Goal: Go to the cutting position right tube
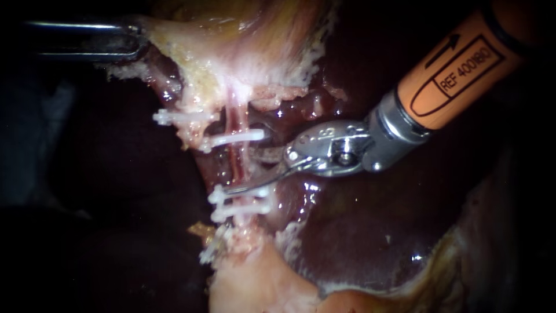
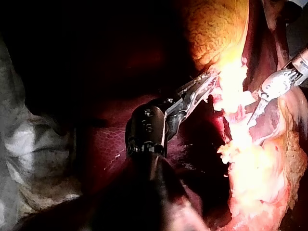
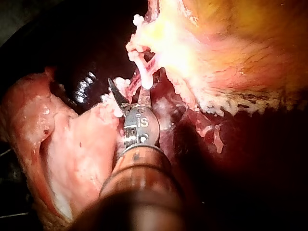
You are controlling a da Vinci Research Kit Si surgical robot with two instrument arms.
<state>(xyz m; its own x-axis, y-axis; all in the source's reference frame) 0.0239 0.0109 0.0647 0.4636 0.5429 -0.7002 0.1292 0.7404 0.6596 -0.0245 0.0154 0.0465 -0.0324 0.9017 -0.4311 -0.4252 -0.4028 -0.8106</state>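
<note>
Endoscope: set close over the tissue, facing straight onto the tube (image 1: 236, 119) and its white clips (image 1: 231, 139); right instrument (image 1: 260, 177) entering from upper right, left instrument (image 1: 136, 40) from the left edge.

Left wrist view: placed behind its own shaft and a little farther back, looking along it toward the gallbladder (image 2: 216, 29), with dark liver (image 2: 115, 139) beneath.

Right wrist view: looking down its own shaft, very near the clips (the nearest of the three views).

Shared by all three: the clipped zone below the gallbladder and the tip of the right instrument. Shared by endoscope and left wrist view only: the left instrument.
</note>
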